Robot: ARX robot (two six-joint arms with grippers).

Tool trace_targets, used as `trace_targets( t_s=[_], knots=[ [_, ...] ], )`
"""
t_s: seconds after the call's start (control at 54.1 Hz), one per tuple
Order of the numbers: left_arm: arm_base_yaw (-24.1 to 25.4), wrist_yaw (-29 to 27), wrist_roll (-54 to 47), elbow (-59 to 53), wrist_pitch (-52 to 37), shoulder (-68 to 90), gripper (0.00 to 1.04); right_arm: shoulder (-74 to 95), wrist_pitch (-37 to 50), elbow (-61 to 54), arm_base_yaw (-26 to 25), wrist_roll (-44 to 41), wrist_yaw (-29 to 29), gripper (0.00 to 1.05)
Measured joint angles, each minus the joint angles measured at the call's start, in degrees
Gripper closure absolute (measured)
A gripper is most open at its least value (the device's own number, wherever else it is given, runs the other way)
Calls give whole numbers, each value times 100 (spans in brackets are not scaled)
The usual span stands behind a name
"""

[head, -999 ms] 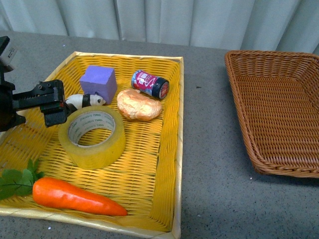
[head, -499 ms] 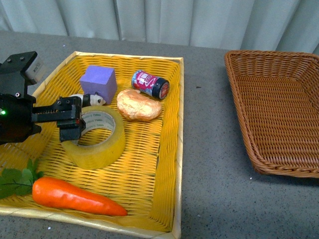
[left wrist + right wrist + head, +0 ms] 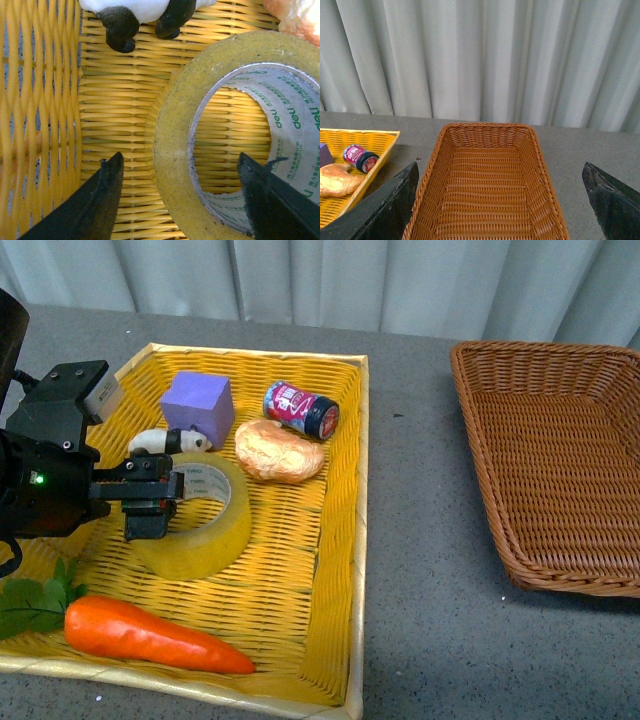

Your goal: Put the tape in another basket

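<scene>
The tape [image 3: 207,527], a wide yellowish roll with a white printed core, lies flat in the yellow woven tray [image 3: 354,540]. My left gripper [image 3: 152,496] is open and low over the roll's left side. In the left wrist view the tape [image 3: 172,125] wall sits between the jaws of the left gripper [image 3: 180,165], one finger [image 3: 100,200] outside the roll and the other over its hole, neither touching. The brown wicker basket [image 3: 478,430] stands empty at the right. My right gripper [image 3: 500,170] hangs open above the basket [image 3: 487,185].
In the tray with the tape are a purple cube [image 3: 197,405], a panda toy [image 3: 165,443], a bread piece [image 3: 278,452], a small can [image 3: 301,408] and a carrot [image 3: 150,635] with leaves. A strip of grey table separates tray and basket.
My left gripper has moved right from the tray's left edge onto the tape, and its jaws now straddle the roll's wall. The tape has not moved.
</scene>
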State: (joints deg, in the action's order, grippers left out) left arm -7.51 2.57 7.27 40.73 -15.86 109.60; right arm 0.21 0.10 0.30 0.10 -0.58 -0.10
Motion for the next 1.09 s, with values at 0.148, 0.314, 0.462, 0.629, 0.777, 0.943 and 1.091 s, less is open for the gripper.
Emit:
trace_targets(
  t_s=[0.148,0.314,0.462,0.629,0.777,0.943,1.091],
  knots=[
    [-20,20,-13,-2,44,-31,60,0,0,0,0,2,0,9],
    [-107,92,24,-42,166,-374,90,0,0,0,0,0,0,9],
    [-341,155,81,7,348,-824,90,0,0,0,0,2,2,9],
    [-737,190,149,291,468,-1049,90,0,0,0,0,0,0,9],
    [-1152,162,254,710,540,-1036,90,0,0,0,0,0,0,9],
    [-1593,136,442,1213,612,-894,90,0,0,0,0,0,0,9],
    [-1908,76,544,1572,638,-682,90,0,0,0,0,0,0,9]
  ],
)
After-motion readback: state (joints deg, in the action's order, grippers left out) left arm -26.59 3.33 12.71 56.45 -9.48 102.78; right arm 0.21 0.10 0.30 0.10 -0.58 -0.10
